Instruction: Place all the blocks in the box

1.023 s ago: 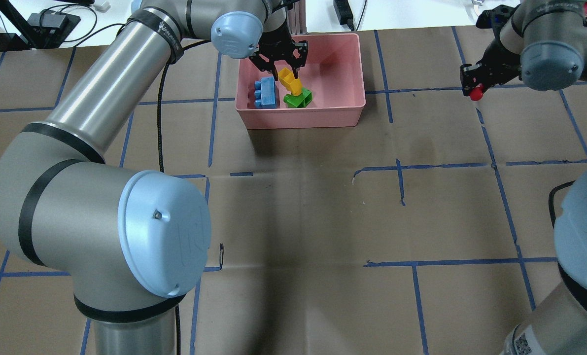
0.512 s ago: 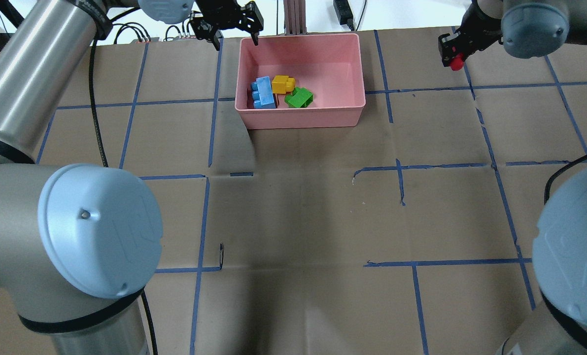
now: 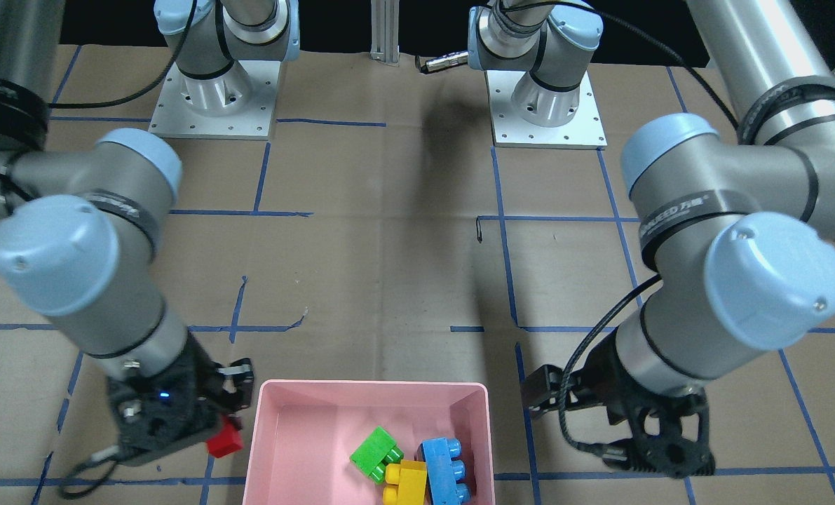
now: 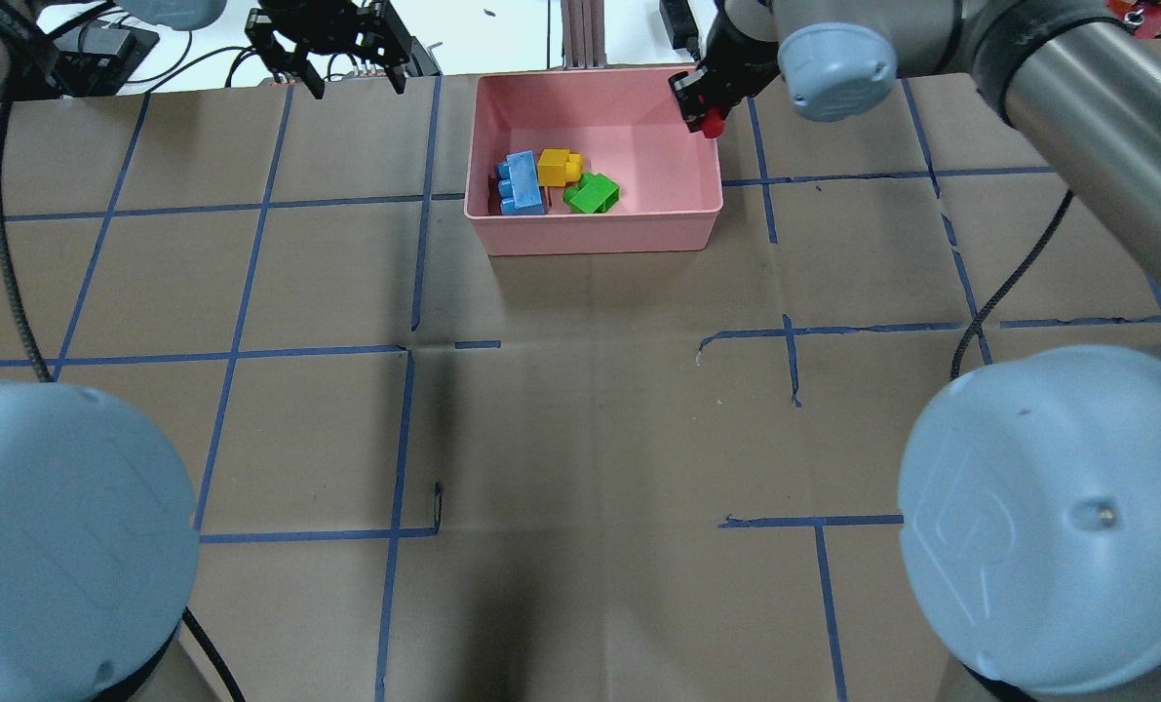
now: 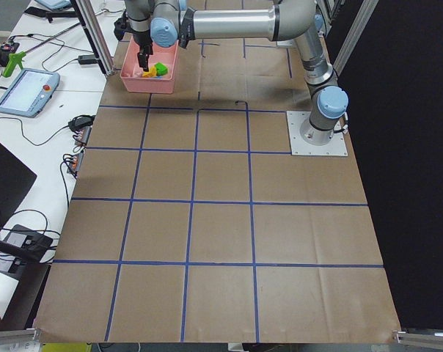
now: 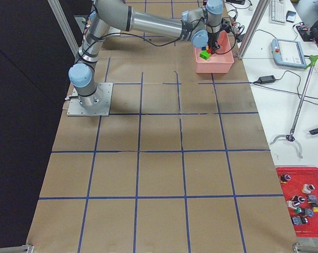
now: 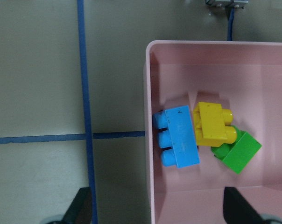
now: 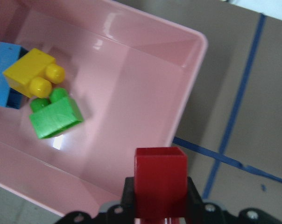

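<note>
Our right gripper [image 4: 706, 115] clenches the red block [image 4: 711, 126] at the right rim of the box [image 4: 595, 234], midway along the worktop's [image 4: 590, 419] far edge. The blue block [image 4: 522, 183] lies by its left wall, long axis toward that edge, yellow block [image 4: 558, 167] and green block [image 4: 592, 193] beside it, right half open; our left gripper [image 4: 354, 78] hangs released over the far edge.

Two robot arms [image 3: 761, 161] of brushed silver tubing, jointed with pale blue caps [image 3: 775, 280] and black seam bands [image 3: 676, 210], one bearing white lettering. A black cable [image 3: 563, 421] runs into the black left claw [image 4: 359, 86]; behind the right claw [image 3: 224, 438], a small blue light [image 3: 163, 396] glows on the black wrist housing [image 3: 154, 424]. Screws dot the square grey base plates [image 3: 505, 130].
</note>
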